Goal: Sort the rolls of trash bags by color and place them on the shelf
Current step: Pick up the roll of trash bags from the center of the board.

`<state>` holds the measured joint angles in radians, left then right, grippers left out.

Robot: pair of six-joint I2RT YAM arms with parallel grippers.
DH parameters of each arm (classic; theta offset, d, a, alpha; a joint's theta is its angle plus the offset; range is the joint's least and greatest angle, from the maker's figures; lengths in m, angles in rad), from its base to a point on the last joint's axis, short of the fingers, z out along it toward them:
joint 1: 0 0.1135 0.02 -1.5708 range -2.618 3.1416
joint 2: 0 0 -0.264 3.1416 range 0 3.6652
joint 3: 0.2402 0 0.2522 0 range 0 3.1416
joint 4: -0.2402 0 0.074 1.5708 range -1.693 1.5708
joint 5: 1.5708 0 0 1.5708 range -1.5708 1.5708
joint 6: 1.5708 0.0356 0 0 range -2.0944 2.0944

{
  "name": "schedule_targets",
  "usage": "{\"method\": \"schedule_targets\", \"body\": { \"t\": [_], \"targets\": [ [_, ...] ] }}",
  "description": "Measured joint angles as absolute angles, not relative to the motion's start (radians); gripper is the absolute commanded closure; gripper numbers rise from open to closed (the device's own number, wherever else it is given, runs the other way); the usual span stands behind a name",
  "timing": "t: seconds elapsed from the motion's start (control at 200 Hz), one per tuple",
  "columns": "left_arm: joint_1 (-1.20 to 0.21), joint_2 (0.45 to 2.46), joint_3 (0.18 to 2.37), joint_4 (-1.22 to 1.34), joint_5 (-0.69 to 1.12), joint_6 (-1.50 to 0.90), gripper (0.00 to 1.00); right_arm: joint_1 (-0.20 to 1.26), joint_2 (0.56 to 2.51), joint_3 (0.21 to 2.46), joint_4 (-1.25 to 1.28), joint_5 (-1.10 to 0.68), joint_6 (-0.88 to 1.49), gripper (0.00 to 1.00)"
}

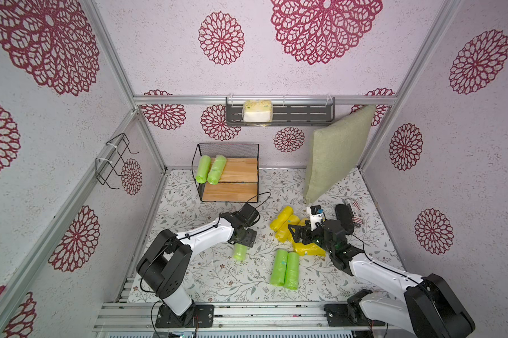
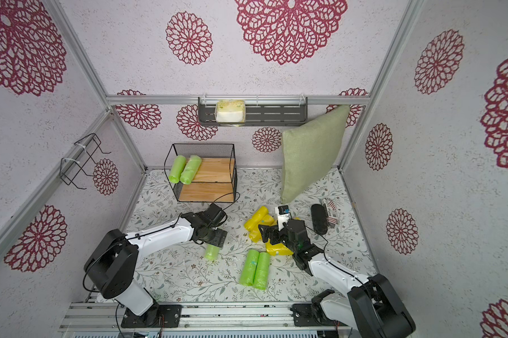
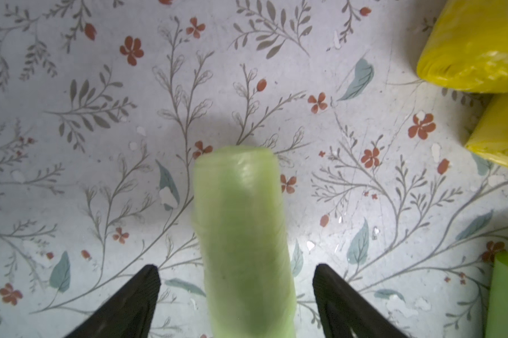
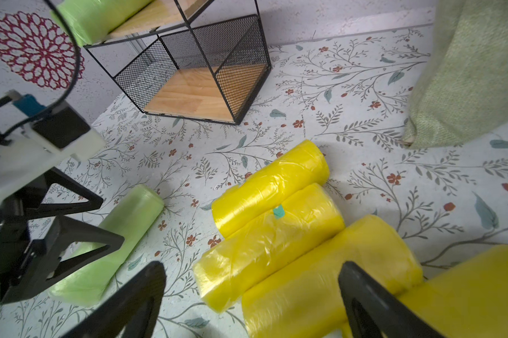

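The left tool (image 3: 236,267) is spread apart, with a green roll (image 3: 241,234) between its sides, not touching it. The roll lies on the counter (image 3: 71,175). The right tool (image 4: 251,264) is apart too, over the yellow rolls (image 4: 270,187). 2 green rolls (image 1: 210,169) lie on the shelf (image 1: 241,169). The roll looks soft, light and slippery, so pinch its middle gently.

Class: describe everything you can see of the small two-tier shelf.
The shelf is a black wire frame with mesh sides and back, open in front, holding two light wooden boards. It stands upright on the table, near its far edge. Two green rolls lie side by side on the upper board's left end; the lower board is bare.
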<state>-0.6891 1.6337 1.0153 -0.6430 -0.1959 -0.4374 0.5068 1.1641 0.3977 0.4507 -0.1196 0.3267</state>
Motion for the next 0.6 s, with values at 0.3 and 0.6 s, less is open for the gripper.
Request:
{"method": "schedule_targets", "body": {
  "t": [0.3, 0.6],
  "targets": [
    [-0.695, 1.619, 0.92, -0.512, -0.14, -0.5, 0.24, 0.507, 1.19, 0.398, 0.476, -0.137, 0.342, 0.03],
    [-0.695, 1.696, 0.913, -0.424, -0.141, -0.507, 0.49, 0.527, 1.161, 0.398, 0.478, -0.13, 0.342, 0.04]
  ]
}}
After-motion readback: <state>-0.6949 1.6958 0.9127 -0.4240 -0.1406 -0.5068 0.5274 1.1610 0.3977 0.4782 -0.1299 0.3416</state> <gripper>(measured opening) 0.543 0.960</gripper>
